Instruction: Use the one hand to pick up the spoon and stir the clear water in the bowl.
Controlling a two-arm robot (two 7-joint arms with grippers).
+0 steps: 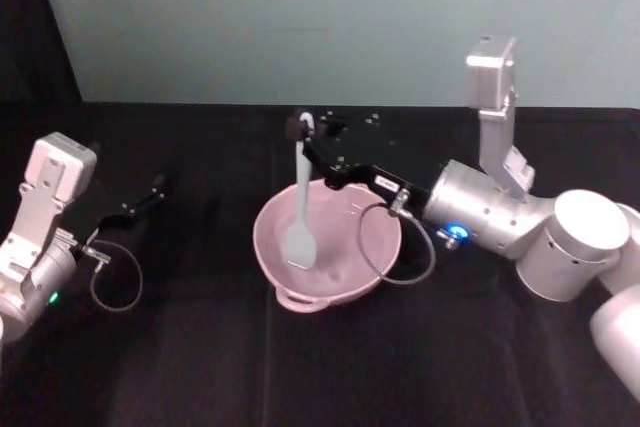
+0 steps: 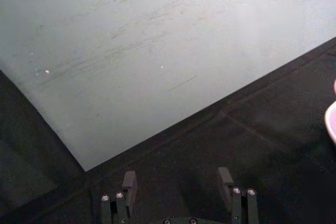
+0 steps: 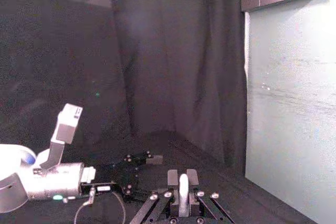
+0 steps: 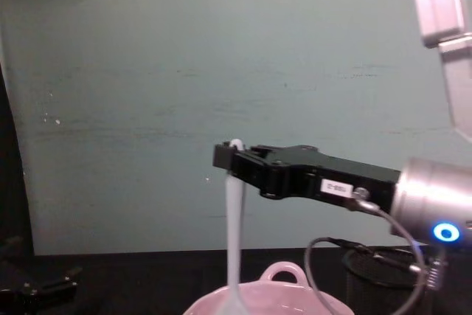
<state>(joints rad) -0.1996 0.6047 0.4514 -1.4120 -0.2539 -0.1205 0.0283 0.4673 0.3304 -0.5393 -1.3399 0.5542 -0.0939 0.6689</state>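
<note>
Black cloth (image 1: 200,367) covers the whole table. Starting on my left: the left gripper (image 1: 155,187) sits low over the cloth, idle. From its wrist camera I see its fingers (image 2: 128,182) spread wide with nothing between them, and a sliver of the pink bowl (image 2: 332,119) off to one side, well apart from it.

Moving to the middle: the bowl (image 1: 370,237) sits directly under the tips of the right gripper (image 1: 300,127), its small loop handle on the near rim. The white spoon (image 1: 300,217) hangs straight down from those tips, near vertical, its flat head low inside the bowl on the left half. I can't pick out the clear water against the glaze.

On the right now: the right gripper is closed tight on the very top of the spoon handle. The chest view shows that plainly, gripper (image 4: 230,154) level and the spoon (image 4: 233,219) dropping from it into the bowl (image 4: 284,274). Its wrist camera shows the handle (image 3: 183,192) pinched between the pads. Behind the gripper, the silver wrist shows a blue ring (image 4: 445,232), and a grey cable (image 1: 400,257) loops over the bowl's right rim.
</note>
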